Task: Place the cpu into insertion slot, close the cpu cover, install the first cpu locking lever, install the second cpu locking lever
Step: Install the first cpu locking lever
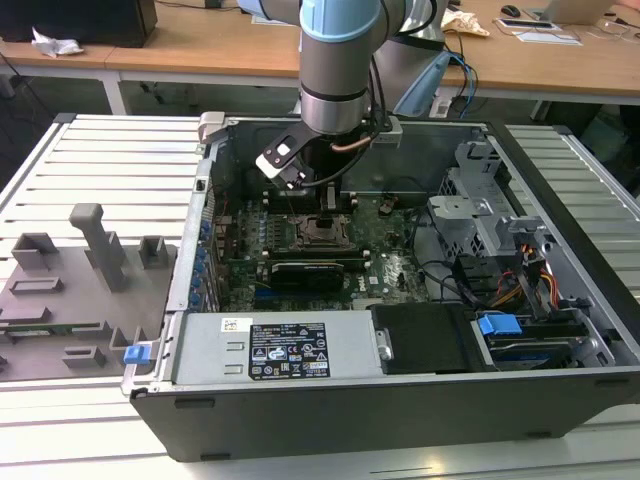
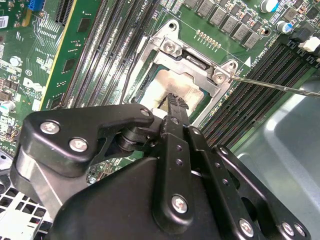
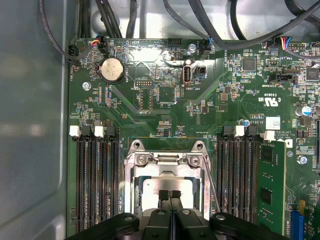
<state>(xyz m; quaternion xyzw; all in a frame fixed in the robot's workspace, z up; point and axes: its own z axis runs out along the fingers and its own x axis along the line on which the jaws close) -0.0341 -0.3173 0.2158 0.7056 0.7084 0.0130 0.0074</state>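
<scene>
On the ribbed worktop (image 1: 100,170) we see an open computer case (image 1: 300,420) carrying a black printed sticker (image 1: 288,350). Inside lies the green, white-lettered motherboard (image 3: 165,100). The cpu cover (image 3: 167,160) lies flat on it, and its square opening frames the seated cpu (image 3: 150,186). The gripper (image 3: 170,194) hangs just over the cpu, fingers (image 3: 164,196) clenched together, grasping nothing.

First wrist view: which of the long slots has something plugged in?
The one holding the green card, outermost on its side of the cpu; every other slot is empty.
</scene>
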